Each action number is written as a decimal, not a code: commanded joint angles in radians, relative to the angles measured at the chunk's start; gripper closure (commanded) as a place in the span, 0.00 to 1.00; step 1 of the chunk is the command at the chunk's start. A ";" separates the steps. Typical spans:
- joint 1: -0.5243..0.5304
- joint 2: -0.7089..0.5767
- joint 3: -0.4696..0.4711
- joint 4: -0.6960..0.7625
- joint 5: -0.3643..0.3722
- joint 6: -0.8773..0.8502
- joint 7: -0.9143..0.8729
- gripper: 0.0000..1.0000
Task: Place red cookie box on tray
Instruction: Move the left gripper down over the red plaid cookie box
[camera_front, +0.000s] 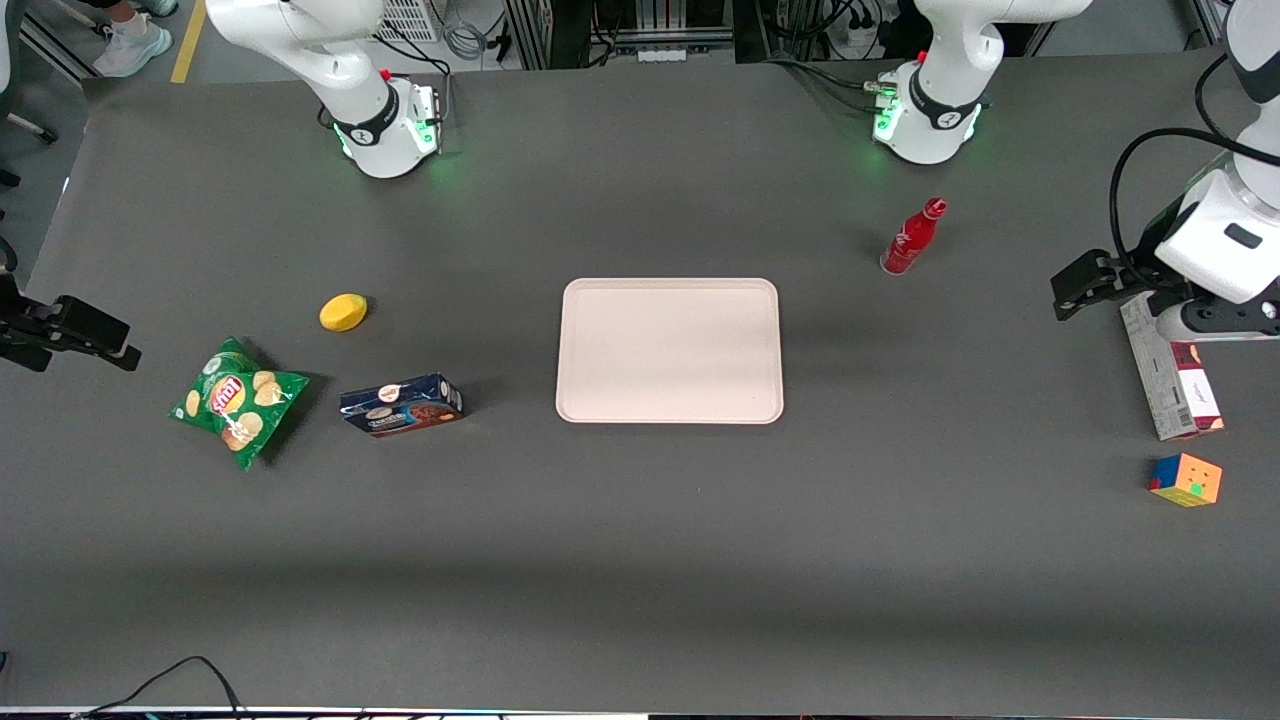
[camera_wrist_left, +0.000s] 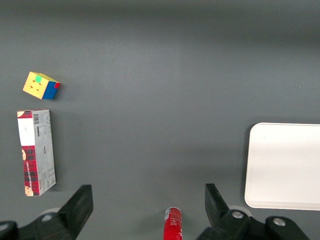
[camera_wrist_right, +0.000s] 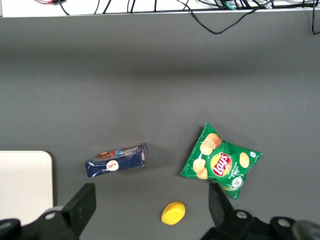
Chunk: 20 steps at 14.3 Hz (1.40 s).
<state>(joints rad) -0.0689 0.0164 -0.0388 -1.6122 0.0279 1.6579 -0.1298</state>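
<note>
The claw (camera_wrist_left: 147, 210) hangs above the tabletop (camera_front: 640, 560) at the working arm's end, its two fingers (camera_wrist_left: 80, 202) spread wide with nothing between them. In the front view it sits over the end of the red box (camera_front: 1172, 385) farther from the camera, though how high it hangs above it is hard to judge.

The red box (camera_wrist_left: 36, 152) lies flat on the tabletop: a long slim carton with a dark red plaid face, a white label band near one end and a grey-white printed side with a barcode. It is well apart from the tray (camera_front: 670, 350), which is pale pinkish-beige with rounded corners and a low rim.

There is one cube (camera_front: 1186, 479), multicoloured, just beside the box and nearer the camera. One red bottle (camera_front: 912, 237) stands upright between the box and the tray, farther from the camera. Toward the parked arm's end lie one blue box (camera_front: 402, 405), one green chip bag (camera_front: 238, 400) and one yellow fruit-like object (camera_front: 343, 312).
</note>
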 joint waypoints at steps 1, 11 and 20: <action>-0.008 0.011 0.003 0.026 -0.003 -0.021 -0.004 0.00; -0.008 0.014 0.000 0.023 0.003 -0.023 0.001 0.00; 0.073 0.043 0.017 0.005 0.012 -0.023 0.125 0.00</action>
<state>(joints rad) -0.0464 0.0453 -0.0314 -1.6129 0.0316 1.6527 -0.1118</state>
